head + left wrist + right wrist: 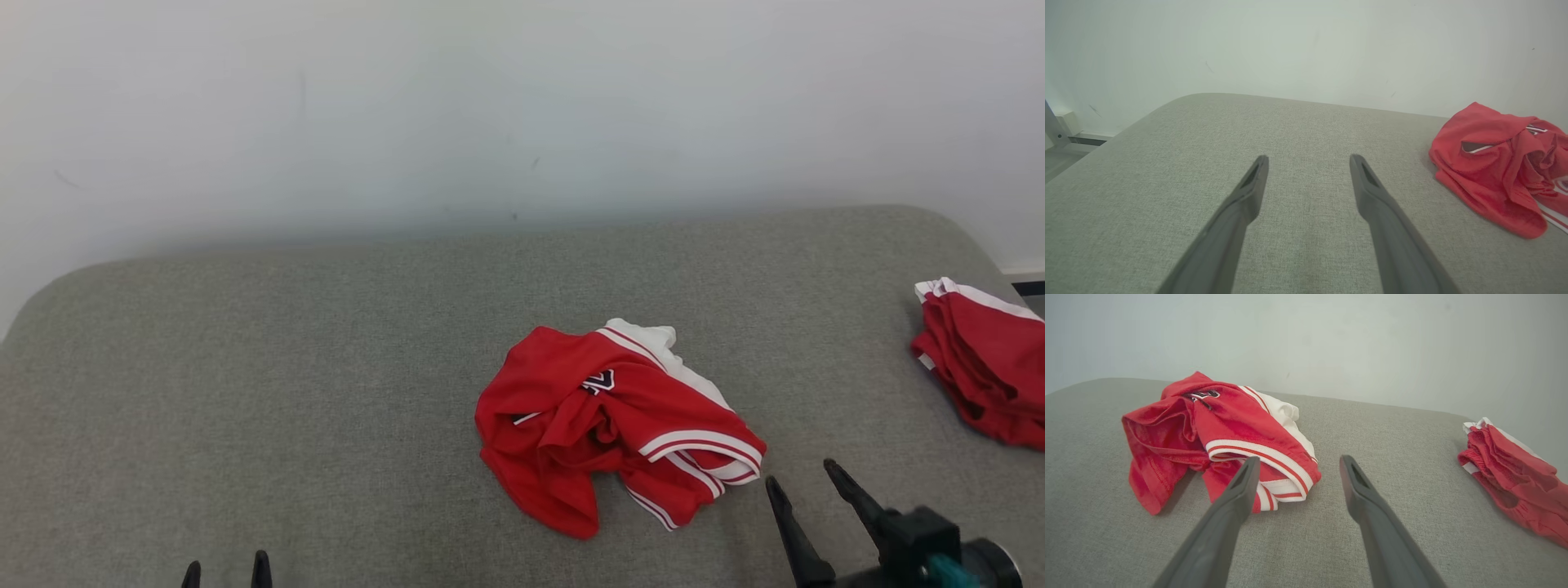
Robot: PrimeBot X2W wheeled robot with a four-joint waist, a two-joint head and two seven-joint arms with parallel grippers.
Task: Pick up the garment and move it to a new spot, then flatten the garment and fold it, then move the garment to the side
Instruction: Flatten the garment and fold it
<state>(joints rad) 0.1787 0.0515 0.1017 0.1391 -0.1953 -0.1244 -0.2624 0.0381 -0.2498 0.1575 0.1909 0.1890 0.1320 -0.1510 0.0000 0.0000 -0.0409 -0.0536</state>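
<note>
A crumpled red garment point(608, 425) with white stripes and a white inner part lies in a heap near the middle of the grey padded surface. It also shows at the right of the left wrist view, garment point(1498, 167), and at the left of the right wrist view, garment point(1216, 437). My right gripper point(802, 479) stands open just to the right of the heap's near corner, holding nothing; in its own view the gripper point(1296, 465) has its left finger in front of the striped hem. My left gripper point(226, 569) is open at the lower left, far from the heap, with bare fabric between its fingers point(1255, 179).
A second red and white piece of clothing point(984, 363) lies bunched at the right edge of the grey surface point(245, 392); it shows too in the right wrist view point(1515, 477). A pale wall stands behind. The surface's edges curve away at the far left and far right.
</note>
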